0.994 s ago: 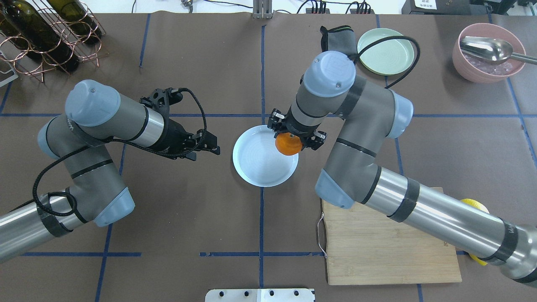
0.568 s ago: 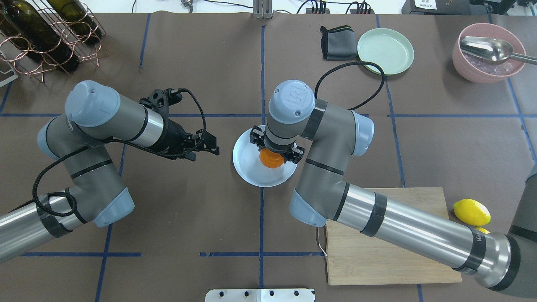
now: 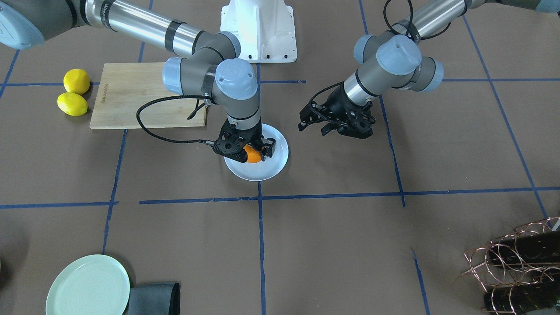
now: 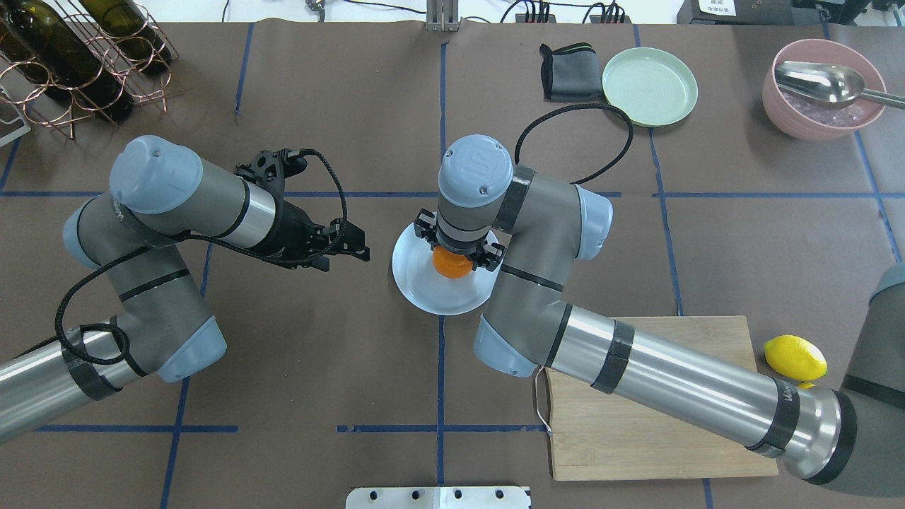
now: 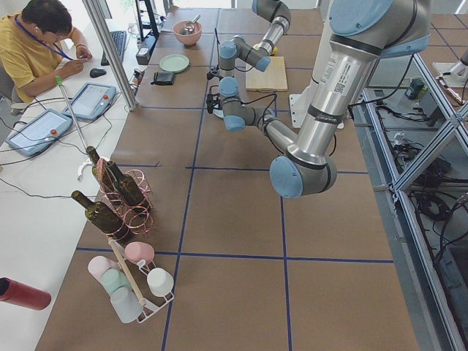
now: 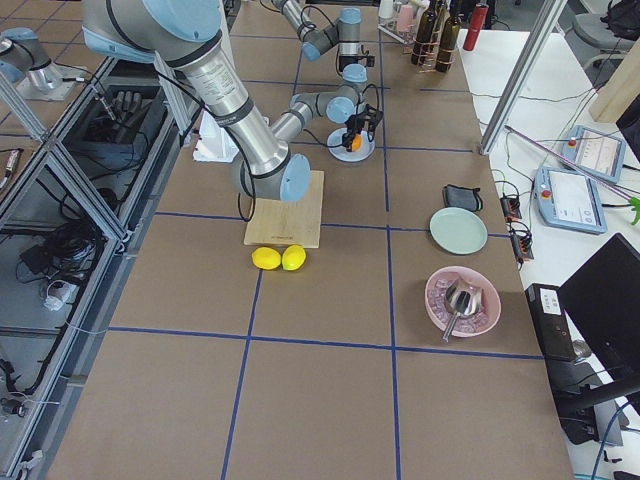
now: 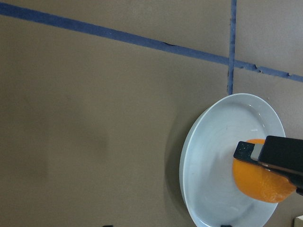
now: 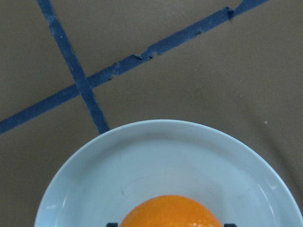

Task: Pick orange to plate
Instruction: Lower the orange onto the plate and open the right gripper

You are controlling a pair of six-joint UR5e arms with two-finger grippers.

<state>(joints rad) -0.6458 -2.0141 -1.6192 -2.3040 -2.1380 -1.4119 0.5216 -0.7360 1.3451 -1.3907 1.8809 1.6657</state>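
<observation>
The orange [image 4: 452, 264] is bright and round, gripped between the black fingers of my right gripper [image 4: 456, 256], which is shut on it. It hangs low over the middle of the white plate [image 4: 418, 295]; whether it touches the plate I cannot tell. From the front the orange [image 3: 252, 155] shows over the plate [image 3: 274, 168] under the right gripper [image 3: 245, 150]. The right wrist view has the orange [image 8: 170, 213] at its bottom edge above the plate [image 8: 156, 156]. My left gripper [image 4: 351, 247] hovers open and empty just left of the plate, and its camera sees the orange [image 7: 262, 189].
A pale green plate [image 4: 650, 85] and a grey cloth [image 4: 569, 74] lie at the far right. A pink bowl with a metal scoop [image 4: 824, 88] sits beyond them. A wooden board [image 4: 657, 431] and a lemon [image 4: 795, 357] lie under my right arm; a bottle rack [image 4: 71, 56] stands far left.
My right arm swung left and dropped lower, carrying the orange from the plate's right rim to over its middle. The left arm stayed still.
</observation>
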